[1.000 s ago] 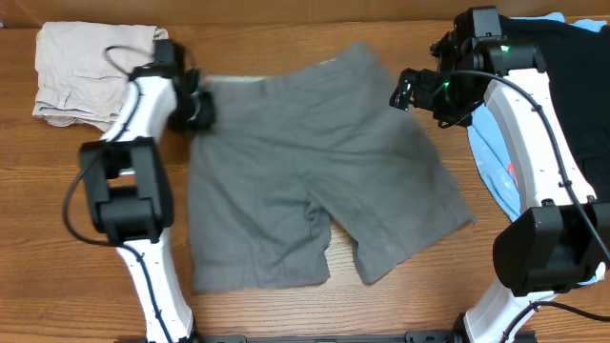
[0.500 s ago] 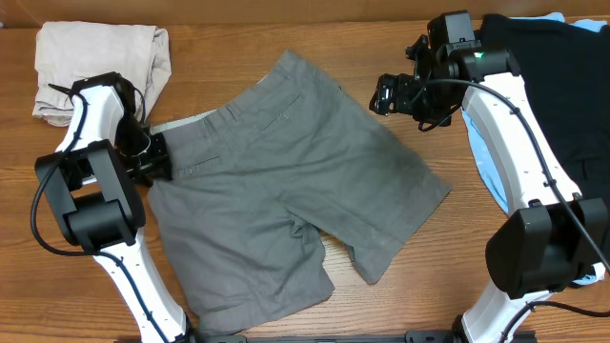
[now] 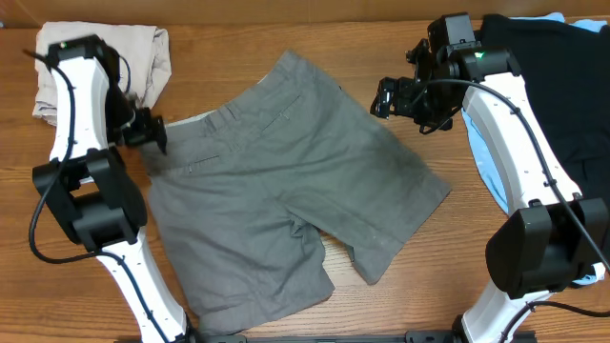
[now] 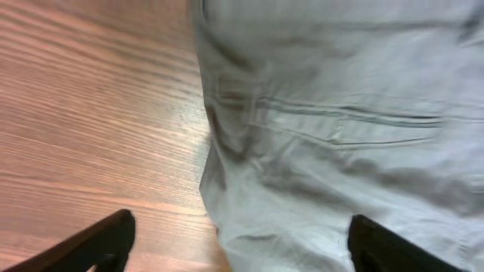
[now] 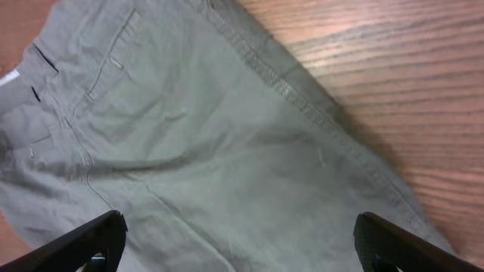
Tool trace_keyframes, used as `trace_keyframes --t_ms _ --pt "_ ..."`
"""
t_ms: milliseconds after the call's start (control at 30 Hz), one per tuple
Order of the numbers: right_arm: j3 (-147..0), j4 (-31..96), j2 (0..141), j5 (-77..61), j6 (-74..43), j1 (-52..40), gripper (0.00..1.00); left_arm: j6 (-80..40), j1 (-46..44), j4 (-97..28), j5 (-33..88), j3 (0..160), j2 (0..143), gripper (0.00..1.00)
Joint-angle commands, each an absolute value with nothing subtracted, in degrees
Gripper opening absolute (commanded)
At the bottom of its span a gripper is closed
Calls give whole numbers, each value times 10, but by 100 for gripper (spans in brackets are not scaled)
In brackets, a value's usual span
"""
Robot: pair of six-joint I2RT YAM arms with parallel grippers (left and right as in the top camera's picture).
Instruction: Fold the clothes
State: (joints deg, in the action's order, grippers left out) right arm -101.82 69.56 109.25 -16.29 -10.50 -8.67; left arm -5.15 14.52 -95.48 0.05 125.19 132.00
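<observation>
from overhead, you have the grey shorts (image 3: pixel 286 181) lying spread out on the bench (image 3: pixel 457 286), turned at a slant. the waistband faces the upper left, one leg points down and the other toward the lower right. your left tool (image 3: pixel 152 133) sits at the left end of the waistband, and your right tool (image 3: pixel 386 95) hangs at the shorts' upper right edge. a beige garment (image 3: pixel 95 57) lies bunched in the upper left corner. a black garment (image 3: pixel 562 86) lies in the upper right corner, with a light-blue garment (image 3: pixel 486 162) showing at its edge behind the right arm.

in the left wrist view, your left tool (image 4: pixel 242 253) is open. its two dark fingertips (image 4: pixel 98 242) stand wide apart at the bottom corners with no cloth pinched between them. the shorts (image 4: pixel 340 113) fill the right side, showing a stitched slit pocket and a few creases near the edge. bare bench (image 4: pixel 91 98) shows on the left.

in the right wrist view, your right tool (image 5: pixel 242 245) is also spread wide and holds nothing. the shorts (image 5: pixel 212 136) lie flat beneath it, with a seam running diagonally and a pocket and belt loops at the upper left. bare bench (image 5: pixel 393 75) shows at the upper right.
</observation>
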Motion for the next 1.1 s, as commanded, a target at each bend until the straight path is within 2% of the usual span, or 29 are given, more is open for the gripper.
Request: trace_keyframes --t_ms 0,400,1067 --pt "-1017 701 1088 -170 -107 -86 100 -36 131 -968 -4 1334 1299 98" --pt "-1018 715 1060 -196 -107 -86 100 -5 108 -968 40 1482 1214 100" --pt "-1017 784 899 -189 -107 -86 100 13 101 -957 45 1488 1009 100"
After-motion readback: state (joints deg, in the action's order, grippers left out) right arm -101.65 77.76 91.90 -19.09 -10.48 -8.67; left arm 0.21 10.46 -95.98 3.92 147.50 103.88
